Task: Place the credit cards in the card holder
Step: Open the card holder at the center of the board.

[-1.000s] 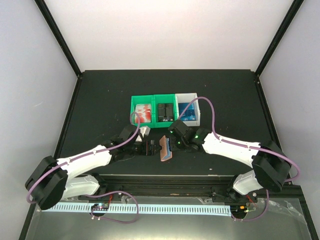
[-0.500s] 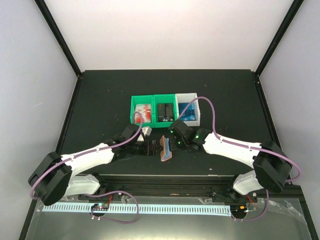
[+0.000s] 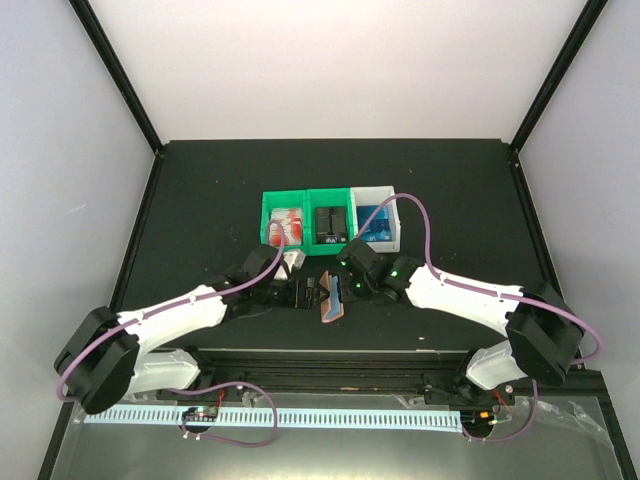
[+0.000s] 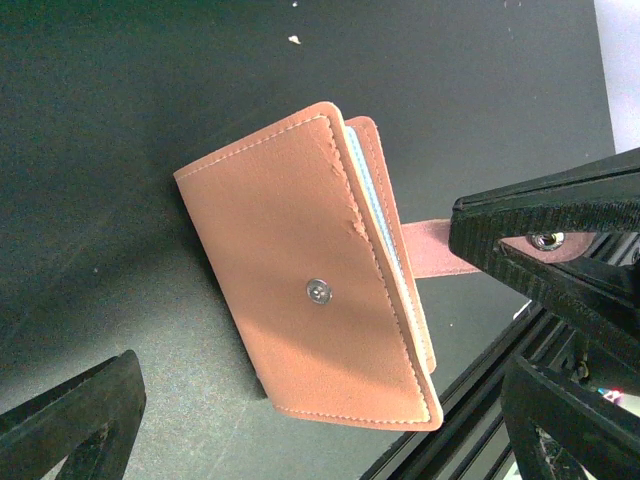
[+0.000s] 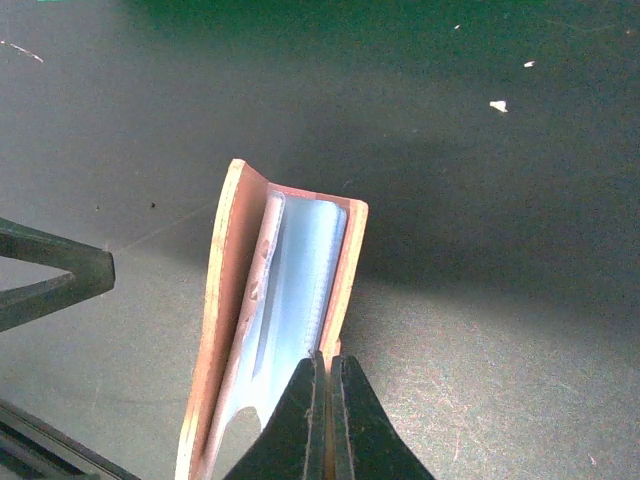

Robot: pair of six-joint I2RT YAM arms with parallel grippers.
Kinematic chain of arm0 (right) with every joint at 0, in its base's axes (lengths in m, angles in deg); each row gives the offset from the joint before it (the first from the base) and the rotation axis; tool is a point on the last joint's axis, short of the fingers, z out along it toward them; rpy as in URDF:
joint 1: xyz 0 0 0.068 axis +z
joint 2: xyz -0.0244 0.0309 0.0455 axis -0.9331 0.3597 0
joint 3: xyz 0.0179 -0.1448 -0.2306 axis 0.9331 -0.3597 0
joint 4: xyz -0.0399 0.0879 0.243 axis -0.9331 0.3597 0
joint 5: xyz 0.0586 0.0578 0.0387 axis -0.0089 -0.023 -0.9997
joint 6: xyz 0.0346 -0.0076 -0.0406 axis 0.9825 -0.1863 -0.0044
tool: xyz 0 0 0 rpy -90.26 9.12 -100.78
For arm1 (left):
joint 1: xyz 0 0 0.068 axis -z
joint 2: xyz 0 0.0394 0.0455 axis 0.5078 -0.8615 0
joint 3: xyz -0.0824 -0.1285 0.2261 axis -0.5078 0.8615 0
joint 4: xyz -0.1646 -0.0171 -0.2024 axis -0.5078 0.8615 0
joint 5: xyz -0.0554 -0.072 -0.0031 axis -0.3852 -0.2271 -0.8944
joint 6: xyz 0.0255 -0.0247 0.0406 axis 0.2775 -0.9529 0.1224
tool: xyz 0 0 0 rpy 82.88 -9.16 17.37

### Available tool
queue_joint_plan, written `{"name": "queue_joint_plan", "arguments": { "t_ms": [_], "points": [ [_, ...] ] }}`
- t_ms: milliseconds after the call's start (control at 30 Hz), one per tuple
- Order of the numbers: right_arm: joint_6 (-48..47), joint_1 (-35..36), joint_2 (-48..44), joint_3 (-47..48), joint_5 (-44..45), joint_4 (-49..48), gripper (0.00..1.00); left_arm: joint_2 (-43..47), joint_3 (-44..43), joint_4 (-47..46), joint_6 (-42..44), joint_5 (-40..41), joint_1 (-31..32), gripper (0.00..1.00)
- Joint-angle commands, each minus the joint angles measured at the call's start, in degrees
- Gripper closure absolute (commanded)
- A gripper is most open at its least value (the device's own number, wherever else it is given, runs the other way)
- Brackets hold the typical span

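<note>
Right claw pinching card holder (stud showing), left claw spread

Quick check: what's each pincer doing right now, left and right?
Left pincer: open, holding nothing.
Right pincer: closed, pinching one edge of the wallet.

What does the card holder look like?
On the black table, look just in front of the green and white bins. The card holder is held on edge by the right gripper: the only brown leather thing, with a silver snap.
</note>
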Motion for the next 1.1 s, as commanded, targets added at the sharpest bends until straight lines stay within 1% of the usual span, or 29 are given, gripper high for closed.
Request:
{"name": "queue_joint_plan", "arguments": {
  "t_ms": [0, 200, 533, 667, 733, 933, 1067],
  "points": [
    [-0.4, -0.3, -1.3, 1.2, -1.4, -1.4, 0.99, -1.8, -3.2, 1.6, 2.7, -0.5, -0.1, 0.01],
    [-0.2, -0.3, -1.5, 1.5, -3.0, -1.7, 0.99, -4.5, -4.6, 2.2, 2.6, -1.6, -0.1, 0.01],
    [-0.2, -0.3, -1.0, 1.7, -2.8, -1.5, 0.99, -8.6, -7.0, 6.7, 3.4, 1.6, -0.1, 0.01],
    [-0.2, -0.3, -1.2, 1.5, -2.3, -1.3, 0.99, -10.7, -8.2, 9.9, 4.1, 3.8, -0.1, 0.01],
    [-0.1, -0.3, -1.1, 1.4, -2.0, -1.3, 0.99, -11.6, -8.5, 10.9, 4.5, 5.3, -0.1, 0.05],
    [0.1, -0.3, -0.3, 1.1, 0.4, 0.0, 0.99, -12.7, -8.4, 12.7, 4.8, 8.0, 0.0, 0.27],
    [0.9, -0.3, 1.0, 1.5, 5.9, 3.0, 0.99, -11.9, -7.7, 13.1, 4.4, 9.4, 0.0, 0.35]
  ]
}}
